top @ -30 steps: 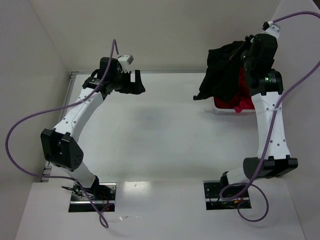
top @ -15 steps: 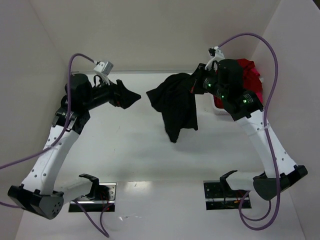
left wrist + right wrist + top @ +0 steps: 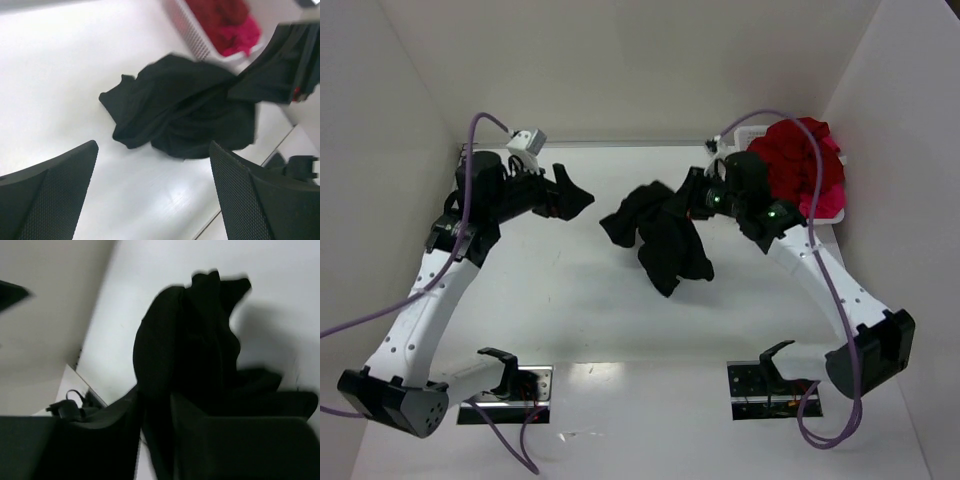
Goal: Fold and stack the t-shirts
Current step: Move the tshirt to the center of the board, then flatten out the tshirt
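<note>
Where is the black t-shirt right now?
In the top view, the black t-shirt is crumpled mid-table between the left tool and the right tool. Its right end is at the right tool, left of the white basket.

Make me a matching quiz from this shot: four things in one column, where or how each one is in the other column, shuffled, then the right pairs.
Things
1. black t-shirt
2. red and pink shirts
3. left tool
4. white basket

Place or state
A. at the far right corner of the table
B. wide open, holding nothing
C. crumpled mid-table
D. heaped in the basket

Pairs: 1-C, 2-D, 3-B, 4-A
</note>
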